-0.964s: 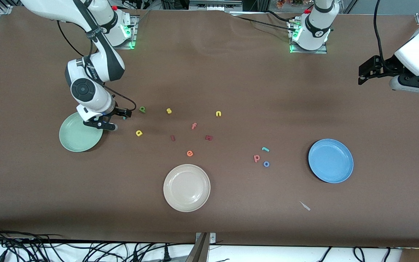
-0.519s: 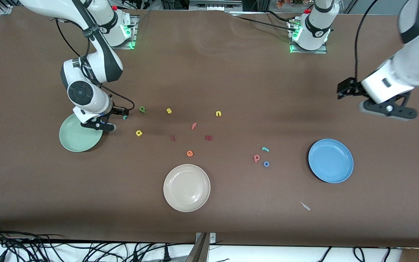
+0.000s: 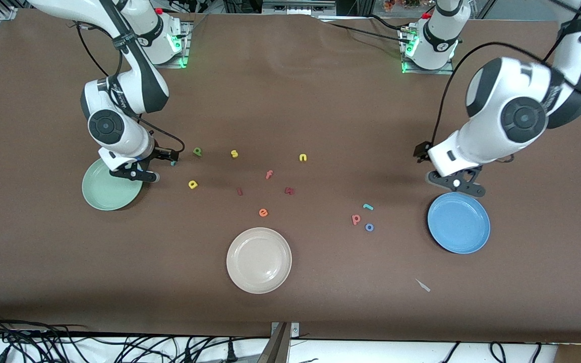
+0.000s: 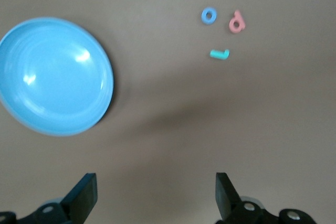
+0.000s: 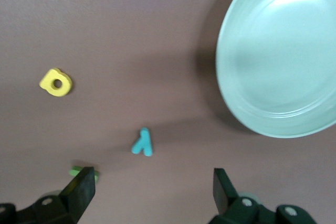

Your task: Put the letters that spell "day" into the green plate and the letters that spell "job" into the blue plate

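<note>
Twelve tiny foam letters, light and squashy, want edge pinches; beside the green plate [image 3: 111, 189] right tool [image 3: 139, 169] gapes, left tool [image 3: 456, 184] likewise.

Left end effector [image 4: 152, 198] hangs over bare brown tabletop [image 4: 210, 129], fingers [image 4: 84, 195] spread wide, nothing between them. Blue plate [image 4: 52, 77] sits empty. Well apart from it, three letters cluster close together: blue o [image 4: 209, 16], salmon-pink b [image 4: 237, 23], teal j [image 4: 220, 54], none touching.
</note>
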Robot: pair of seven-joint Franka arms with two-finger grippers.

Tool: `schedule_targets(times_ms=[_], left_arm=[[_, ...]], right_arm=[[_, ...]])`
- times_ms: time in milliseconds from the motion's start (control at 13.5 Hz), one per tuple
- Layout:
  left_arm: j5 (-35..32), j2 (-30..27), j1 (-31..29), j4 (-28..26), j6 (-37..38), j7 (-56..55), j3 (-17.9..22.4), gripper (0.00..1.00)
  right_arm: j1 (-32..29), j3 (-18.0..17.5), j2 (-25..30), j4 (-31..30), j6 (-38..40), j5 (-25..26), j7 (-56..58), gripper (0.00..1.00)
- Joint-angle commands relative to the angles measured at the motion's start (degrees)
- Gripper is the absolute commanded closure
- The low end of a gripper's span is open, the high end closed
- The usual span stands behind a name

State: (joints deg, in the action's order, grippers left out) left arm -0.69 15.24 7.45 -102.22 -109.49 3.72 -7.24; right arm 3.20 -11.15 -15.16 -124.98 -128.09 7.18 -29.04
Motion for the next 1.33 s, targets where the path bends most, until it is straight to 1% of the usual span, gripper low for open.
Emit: schedule_targets(times_ms=[0,222,371,445,519,667,890,1112,1260], left_arm=[[1.48,4.43,2.12,0.7,-8.16,-0.73,0.48,0.01],[1.48,9.78,3.96,0.71,-15.46,-3.98,0.56,0.01],[1.4,13.22,5.81,0.44,-21.0,-5.74,0.83,0.01],[1.4,14.63,6.78,0.27,-23.03,-6.35,0.91,0.0],[1.31,15.25,7.74,-0.26,-24.7,-7.06,1.26,0.01],[1.31,16.83,8.63,-1.14,-28.04,-7.94,1.53,0.0],[1.31,20.25,10.38,-1.49,-32.7,-7.94,3.11,0.0],[1.31,22.98,12.32,-1.58,-35.17,-7.94,4.78,0.01],[1.4,23.17,12.85,-1.76,-35.18,-8.03,4.96,0.01]], right_arm=[[0.58,0.34,2.14,-5.43,-6.53,-1.55,-4.35,0.01],[0.58,0.34,2.76,-9.13,-11.37,-1.55,-4.45,0.01],[0.58,0.34,2.42,-13.17,-18.73,-1.55,-4.45,0.01],[0.58,0.34,1.8,-14.15,-21.47,-1.55,-4.45,0.01],[0.58,0.34,1.1,-14.33,-22.37,-1.55,-4.45,0.03],[0.58,0.34,-0.65,-14.33,-23.86,-1.55,-4.54,0.07],[0.58,0.34,-2.15,-14.24,-25.1,-1.55,-4.45,0.14],[0.49,0.34,-3.39,-14.15,-25.98,-1.47,-4.36,0.22],[0.49,0.34,-3.56,-14.07,-26.07,-1.47,-4.36,0.31]])
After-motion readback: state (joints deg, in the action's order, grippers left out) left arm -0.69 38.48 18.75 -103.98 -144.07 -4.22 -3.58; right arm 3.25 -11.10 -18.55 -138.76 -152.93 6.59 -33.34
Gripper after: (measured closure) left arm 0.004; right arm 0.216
